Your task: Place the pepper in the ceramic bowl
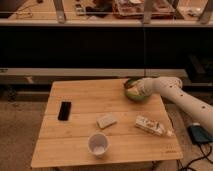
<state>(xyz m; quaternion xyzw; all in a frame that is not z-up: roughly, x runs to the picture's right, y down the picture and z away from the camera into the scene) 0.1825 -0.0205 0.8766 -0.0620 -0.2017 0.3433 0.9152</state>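
Wooden slatted table before dark shelving: ceramic bowl at 1 o'clock, black phone at 9, white cup at 6, pale block near centre, bottle on its side at 4. Gripper over the bowl, hiding its inside; grip state could not be told, pepper not seen, likely in hand or bowl. Judged light, soft, wrinkled, bruisable; best pinched mid-body, gently.

Robot arm: smooth white casing built from thick, rounded, tube-like segments. Small dark round dots mark the shell near the wrist end. The hand sits at the arm's tip over the green bowl, pale and rounded like the casing; its finer details cannot be made out.
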